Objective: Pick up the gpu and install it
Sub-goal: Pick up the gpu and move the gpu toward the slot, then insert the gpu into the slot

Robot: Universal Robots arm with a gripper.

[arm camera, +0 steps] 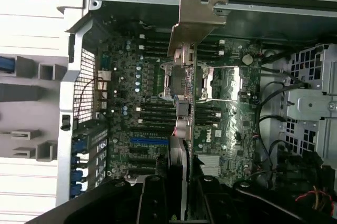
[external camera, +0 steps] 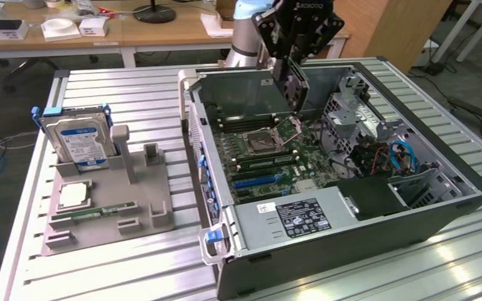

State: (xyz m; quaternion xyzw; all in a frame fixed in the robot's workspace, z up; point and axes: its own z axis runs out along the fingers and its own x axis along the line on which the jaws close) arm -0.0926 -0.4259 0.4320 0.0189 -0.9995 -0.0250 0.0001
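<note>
end effector [arm camera: 179, 195] marked robotiq grips the gpu [arm camera: 197, 24] above dell-marked motherboard [arm camera: 131, 108].

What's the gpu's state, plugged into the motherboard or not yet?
Not plugged in. The gpu hangs on edge in the gripper jaws, above the motherboard inside the open case, short of its slots.

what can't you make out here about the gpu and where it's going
- Which slot lies under the gpu: wrist view, the card's own edge covers the motherboard beneath it; exterior view, too small.
- How the pincer meets the card: wrist view, cut off by the picture's edge; exterior view, too small.
- Label text on the hard drive: exterior view, too small.
</note>
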